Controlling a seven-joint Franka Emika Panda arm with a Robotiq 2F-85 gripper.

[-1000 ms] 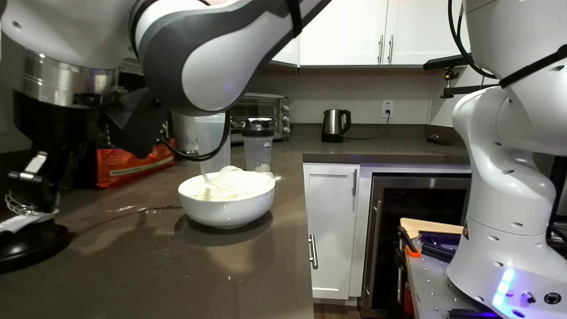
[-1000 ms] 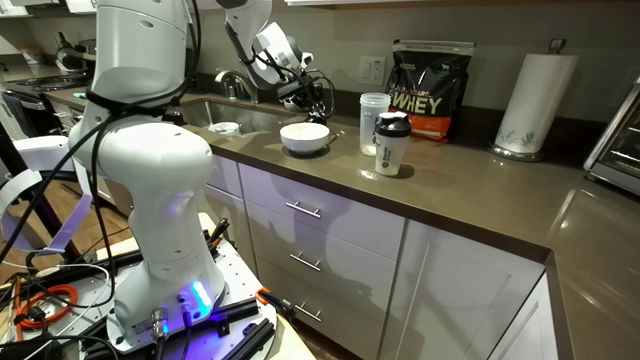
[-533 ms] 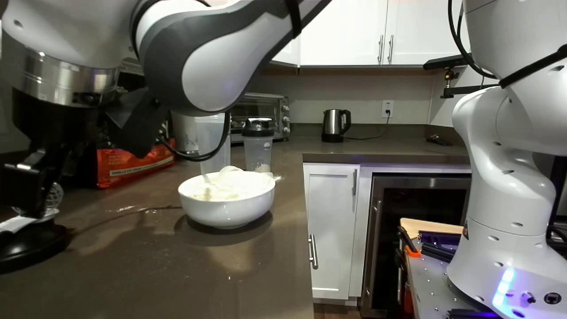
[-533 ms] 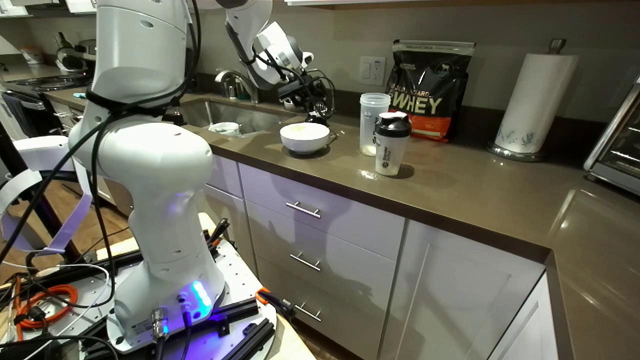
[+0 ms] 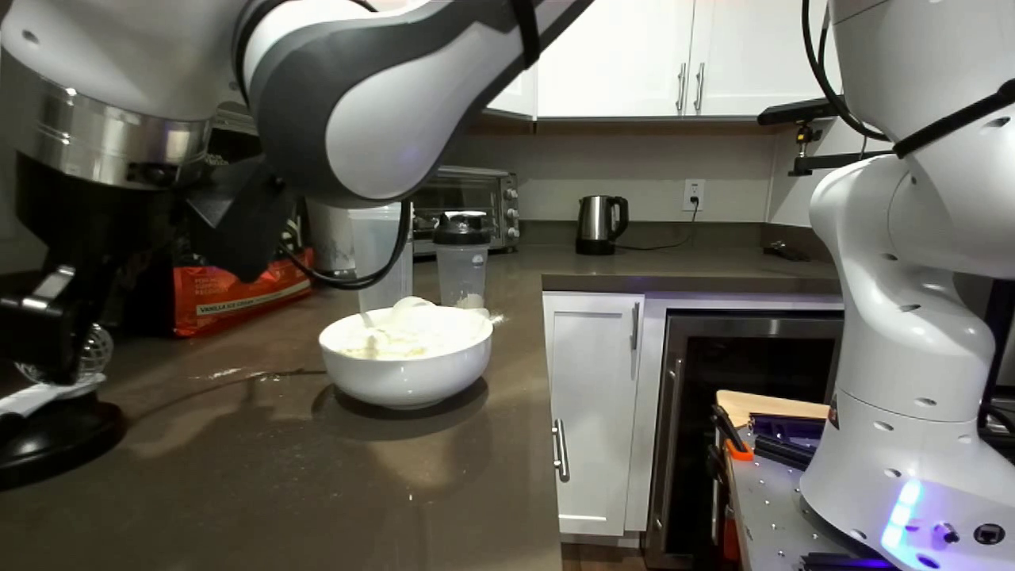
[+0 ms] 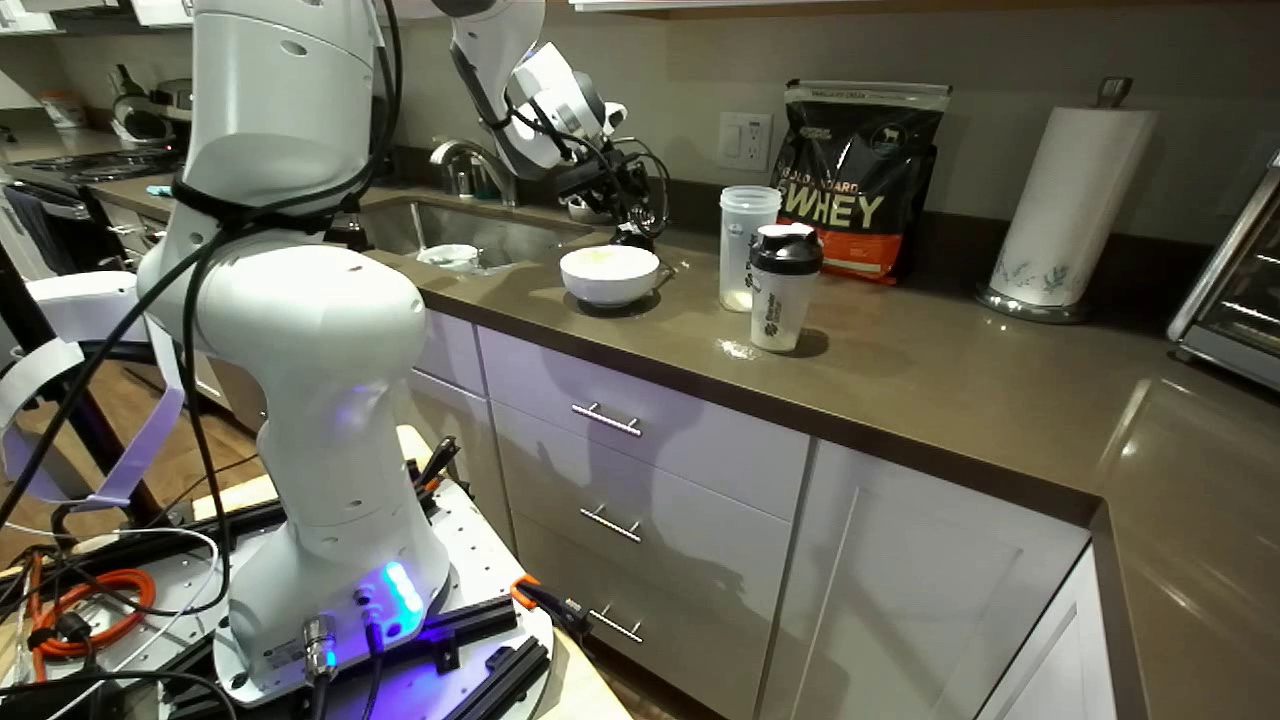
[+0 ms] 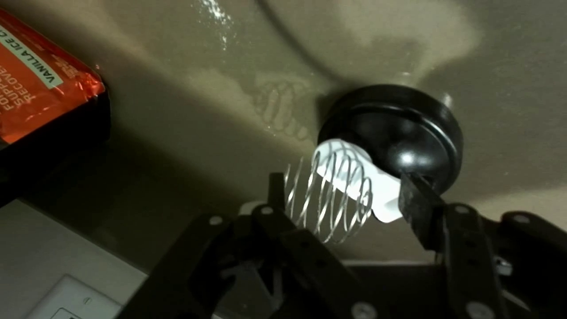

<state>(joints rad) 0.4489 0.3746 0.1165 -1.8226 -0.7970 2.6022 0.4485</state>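
One wire ball sits between the gripper's spread jaws, by one round black base; one bowl and two bottles stand apart from that base, nearer the surface's edge.

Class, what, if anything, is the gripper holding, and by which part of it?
Nothing: the gripper is open; the wrist view shows a gap between the wire ball and one jaw.

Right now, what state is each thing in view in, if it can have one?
Gripper: open
Wire coil: between parted jaws, apparently ungripped
Black round object: resting flat
White bowl: upright, holding pale contents
Clear bottle: upright, lidless
Shaker: upright, lidded
Whey bag: standing upright
Paper towel roll: upright
Kettle: upright, plugged in
Toaster oven: shut
Drawers: shut
Upper cabinets: shut
Base light: lit
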